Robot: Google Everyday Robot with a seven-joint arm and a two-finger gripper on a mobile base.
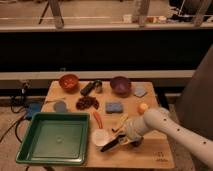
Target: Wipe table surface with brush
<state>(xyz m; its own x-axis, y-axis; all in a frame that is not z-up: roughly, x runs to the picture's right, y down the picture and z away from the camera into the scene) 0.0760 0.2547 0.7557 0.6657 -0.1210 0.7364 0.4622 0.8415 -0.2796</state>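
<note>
The light-brown wooden table surface point(145, 150) has a small dark mark at its near right corner point(160, 158). My gripper point(123, 140) is over the front middle of the table, at the end of my white arm point(165, 126) that reaches in from the right. It is shut on the brush point(110, 145), a slim dark tool that slants down to the left. The brush tip lies low over the wood just below the white cup point(99, 137).
A green tray point(30, 150) fills the front left. A yellow banana point(121, 121) and an orange-red carrot point(97, 118) lie close to the gripper. Farther back are an orange bowl point(69, 81), a purple bowl point(120, 85), a black cylinder point(87, 88), dark grapes point(87, 103), a blue sponge point(114, 107) and an orange fruit point(143, 107).
</note>
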